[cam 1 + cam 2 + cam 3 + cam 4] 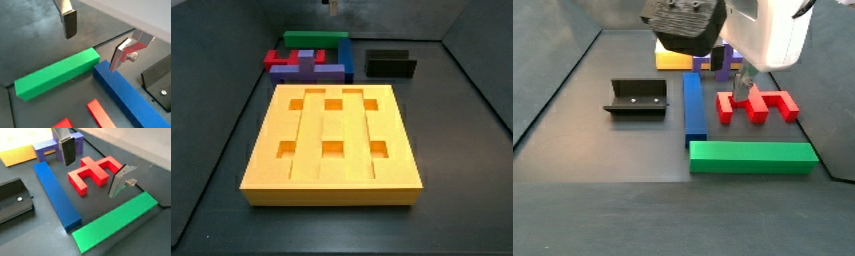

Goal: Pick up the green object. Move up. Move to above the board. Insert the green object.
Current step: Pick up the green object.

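The dark floor point(593, 150) bears the green object point(754, 157), the board point(334, 145), the fixture point(636, 97).

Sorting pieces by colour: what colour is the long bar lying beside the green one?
Blue. The long bar shows best in a side view, touching the green object; the hand hovers open above.

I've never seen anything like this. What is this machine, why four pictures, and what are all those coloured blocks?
It is a robot arm ending in a gripper with two flat silver fingers. Two cameras ride on its wrist and look down past those fingers; two others stand beside the table. On the dark floor lie a long green object, a blue bar, a red block, a purple block, a dark L-shaped fixture and a big orange-yellow board with six square holes. The gripper is open, above the blocks, holding nothing.
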Controlling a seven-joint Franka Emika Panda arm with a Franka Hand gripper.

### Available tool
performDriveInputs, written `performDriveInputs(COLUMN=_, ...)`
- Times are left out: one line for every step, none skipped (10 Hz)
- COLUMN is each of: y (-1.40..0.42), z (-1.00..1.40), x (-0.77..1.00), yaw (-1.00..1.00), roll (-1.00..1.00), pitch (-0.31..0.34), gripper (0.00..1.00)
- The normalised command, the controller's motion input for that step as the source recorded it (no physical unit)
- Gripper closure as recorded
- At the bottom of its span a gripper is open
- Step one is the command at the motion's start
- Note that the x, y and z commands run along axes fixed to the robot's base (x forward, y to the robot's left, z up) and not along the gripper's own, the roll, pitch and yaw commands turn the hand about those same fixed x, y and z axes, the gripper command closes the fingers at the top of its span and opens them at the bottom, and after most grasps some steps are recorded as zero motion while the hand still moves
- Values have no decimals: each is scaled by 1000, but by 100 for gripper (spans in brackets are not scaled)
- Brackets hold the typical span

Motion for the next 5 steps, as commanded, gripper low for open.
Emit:
performDriveInputs(y=0, z=-20, x=0, yaw=0, roll=0, pitch=0, gripper=0)
performDriveInputs(y=554, z=-271, x=-106, yaw=-409, roll=-43, pitch=29, gripper=0)
performDriveInputs(y=517, z=-346, x=-120, yaw=-454, roll=-59, pitch=56, gripper=0)
performDriveInputs(y=491, z=-483, x=-257, yaw=-460, roll=-64, pitch=17, gripper=0)
performDriveInputs(y=449, z=-594, x=-391, yaw=-437, roll=-89, pitch=-6, gripper=0)
